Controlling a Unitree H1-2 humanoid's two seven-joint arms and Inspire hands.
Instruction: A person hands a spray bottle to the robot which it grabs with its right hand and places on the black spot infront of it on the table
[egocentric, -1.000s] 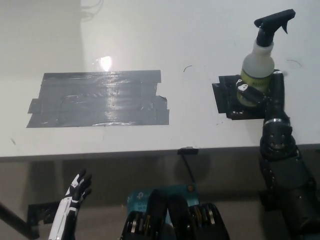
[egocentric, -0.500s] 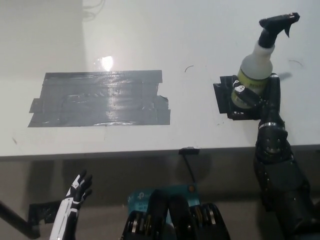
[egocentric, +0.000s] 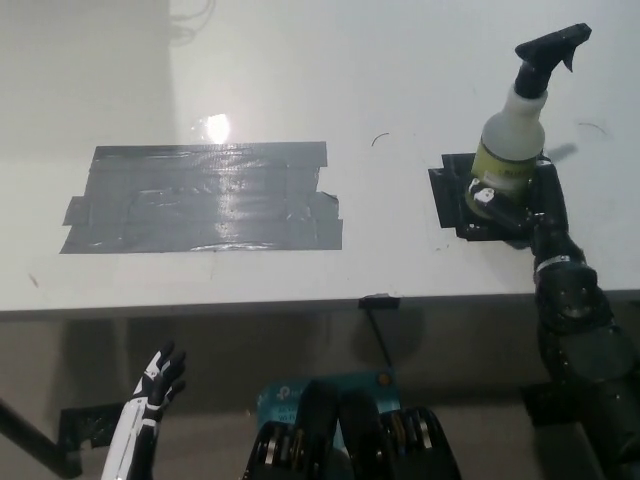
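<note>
Head view: the black right robot hand (egocentric: 515, 205) is wrapped around the lower body of the spray bottle (egocentric: 512, 140), fingers opening around it from the near side. The bottle stands upright, and its base appears to sit on the black spot (egocentric: 450, 195), the dark patch directly under and around the robot hand. Whether the base bears fully on the counter or hangs just above it cannot be told from this angle.

Progress, as a judgement: handover and grasp are done, and the bottle is at its target. What looks left is fully letting go and drawing the arm clear. No person is in view.

Materials: the bottle has a translucent whitish plastic body, rounded at the shoulder and narrowing to a neck, with a yellow-green band low down, partly hidden by the robot hand. On top sits a black plastic trigger head, nozzle pointing away to the right of the robot hand. The black spot is flat and matt, with ragged, uneven edges, like tape stuck down in pieces.

Further out, the counter (egocentric: 400, 90) is smooth, white and glossy, with a bright glare point. Well to the left of the robot hand lies a broad grey tape patch (egocentric: 205, 197), shiny and wrinkled, strips overlapping.

The white left robot hand (egocentric: 150, 395) rests below the counter edge, far left, fingers apart, holding nothing.
</note>
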